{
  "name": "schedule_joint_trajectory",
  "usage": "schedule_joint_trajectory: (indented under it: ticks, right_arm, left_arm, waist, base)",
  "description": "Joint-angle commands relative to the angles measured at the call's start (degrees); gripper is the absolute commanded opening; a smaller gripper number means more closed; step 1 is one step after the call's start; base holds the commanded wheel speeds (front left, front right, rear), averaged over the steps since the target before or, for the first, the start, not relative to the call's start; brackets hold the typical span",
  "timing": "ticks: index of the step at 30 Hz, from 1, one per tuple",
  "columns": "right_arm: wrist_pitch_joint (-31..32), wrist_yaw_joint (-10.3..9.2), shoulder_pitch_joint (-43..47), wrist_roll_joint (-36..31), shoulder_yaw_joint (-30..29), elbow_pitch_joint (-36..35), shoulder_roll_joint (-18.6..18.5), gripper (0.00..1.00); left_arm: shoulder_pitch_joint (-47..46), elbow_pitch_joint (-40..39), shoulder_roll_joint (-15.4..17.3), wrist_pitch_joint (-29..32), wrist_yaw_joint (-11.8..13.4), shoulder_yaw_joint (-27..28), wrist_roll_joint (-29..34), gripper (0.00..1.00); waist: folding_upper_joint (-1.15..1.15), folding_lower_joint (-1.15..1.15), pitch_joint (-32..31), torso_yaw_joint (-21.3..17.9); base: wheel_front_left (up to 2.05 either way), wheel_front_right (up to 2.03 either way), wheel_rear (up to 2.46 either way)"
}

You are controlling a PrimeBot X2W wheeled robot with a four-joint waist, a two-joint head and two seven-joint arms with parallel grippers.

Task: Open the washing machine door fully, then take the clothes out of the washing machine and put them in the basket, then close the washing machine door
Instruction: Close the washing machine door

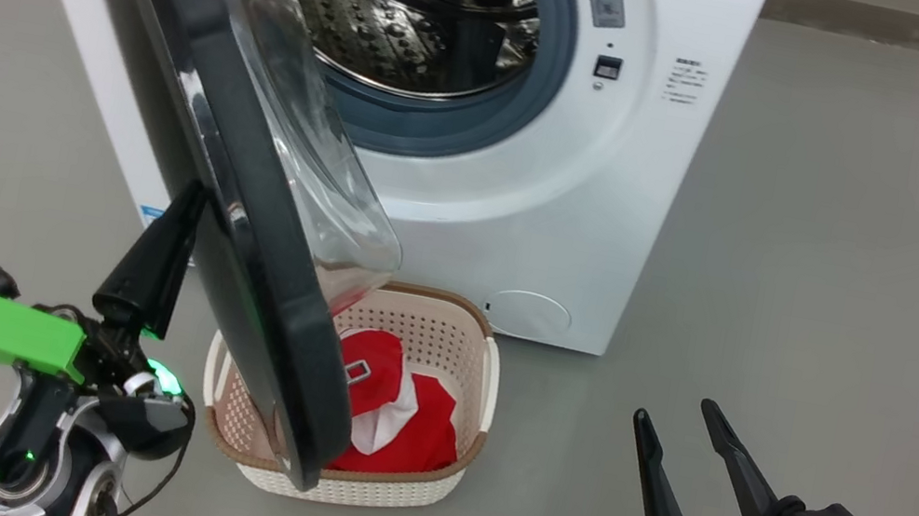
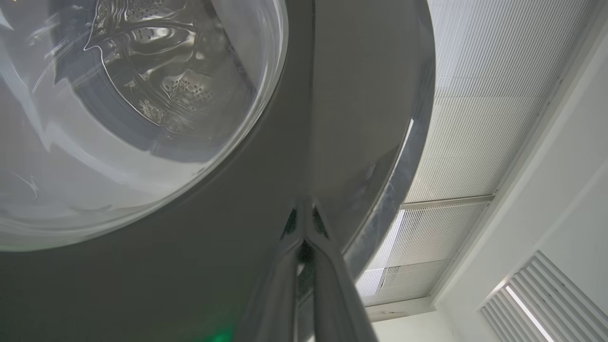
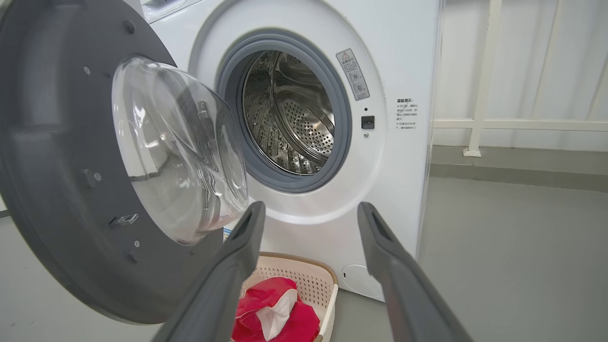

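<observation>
The white washing machine (image 1: 579, 222) stands with its door (image 1: 260, 261) swung partway out over the basket (image 1: 446, 331). Its steel drum (image 3: 294, 123) looks empty. The red and white clothes (image 1: 410, 429) lie in the cream basket on the floor below the opening. My left gripper (image 1: 191, 197) is shut with nothing in it. Its tips rest at the door's outer face (image 2: 237, 266), just beside the glass window (image 2: 118, 118). Low on the right, well off the machine, my right gripper (image 1: 678, 412) stands open and empty. Between its fingers I see the machine's white front, basket (image 3: 313, 280) and clothes (image 3: 266, 304).
Bare grey floor (image 1: 837, 315) spreads to the right of the washing machine. A white railing (image 3: 475, 123) runs along the wall behind it. The door's lower edge hangs over the basket's left half.
</observation>
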Motion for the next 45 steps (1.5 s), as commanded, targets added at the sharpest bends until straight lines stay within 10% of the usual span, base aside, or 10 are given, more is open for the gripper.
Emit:
schedule_joint_trajectory:
  ticks: [1, 45]
  right_arm:
    - [-0.36, 0.36, -2.52, 0.59, 1.34, -1.41, -0.45, 1.00]
    - [-0.36, 0.36, -5.87, 2.26, 2.60, -0.75, -1.37, 1.00]
  left_arm:
    - [-2.35, -1.96, 0.59, -0.11, -0.99, 0.59, -0.94, 0.00]
    - [-25.47, 16.98, 2.86, -8.05, -2.65, 4.44, 0.25, 0.00]
  waist:
    - [0.00, 0.00, 0.84, -2.18]
    - [0.00, 0.00, 7.61, -19.92]
  base:
    - [0.00, 0.00, 0.00]
    - [0.00, 0.00, 0.00]
